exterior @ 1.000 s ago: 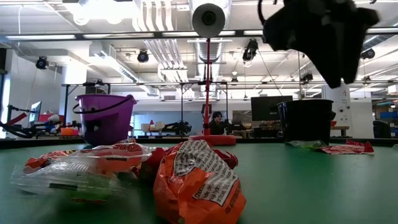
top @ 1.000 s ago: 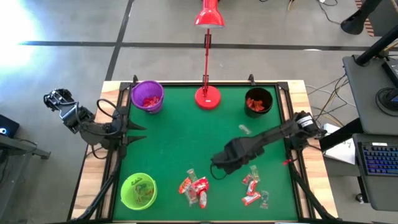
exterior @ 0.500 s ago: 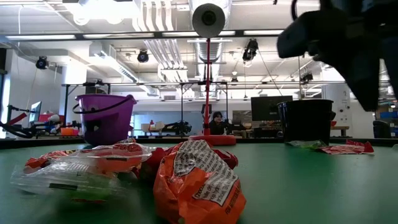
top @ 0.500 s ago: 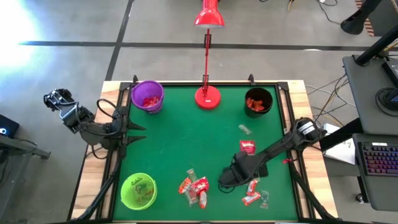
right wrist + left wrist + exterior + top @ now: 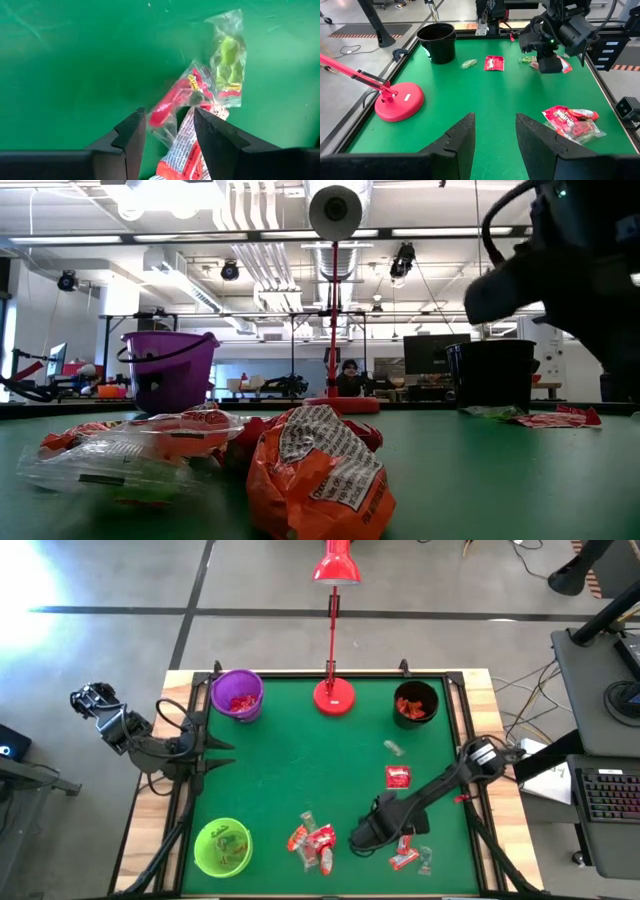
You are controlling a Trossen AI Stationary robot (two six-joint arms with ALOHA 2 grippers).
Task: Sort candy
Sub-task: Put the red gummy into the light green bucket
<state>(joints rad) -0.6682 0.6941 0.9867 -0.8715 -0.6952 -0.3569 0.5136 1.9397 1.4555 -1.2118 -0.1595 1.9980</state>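
Observation:
Small wrapped candy lies in two heaps near the table's front edge, one heap (image 5: 312, 843) in the middle and one (image 5: 405, 852) to the right. A single red candy (image 5: 398, 777) and a clear one (image 5: 393, 747) lie farther back. My right gripper (image 5: 167, 132) hangs open, pointing down over the right heap. Below its fingers are a red candy (image 5: 172, 105), an orange-and-white one (image 5: 182, 155) and a clear one with green inside (image 5: 227, 60). In the low view it (image 5: 560, 270) is above the table. My left gripper (image 5: 492, 140) waits open at the table's left edge.
A purple cup (image 5: 237, 695) at the far left and a black cup (image 5: 415, 703) at the far right hold red candy. A green cup (image 5: 222, 845) stands near left. The red lamp base (image 5: 334, 697) stands at the far middle. Bare green mat lies in the middle.
My right gripper has gone down and toward the table's near edge, coming over the right candy heap, and its wrist has rolled on the way. The candy has stayed where it was.

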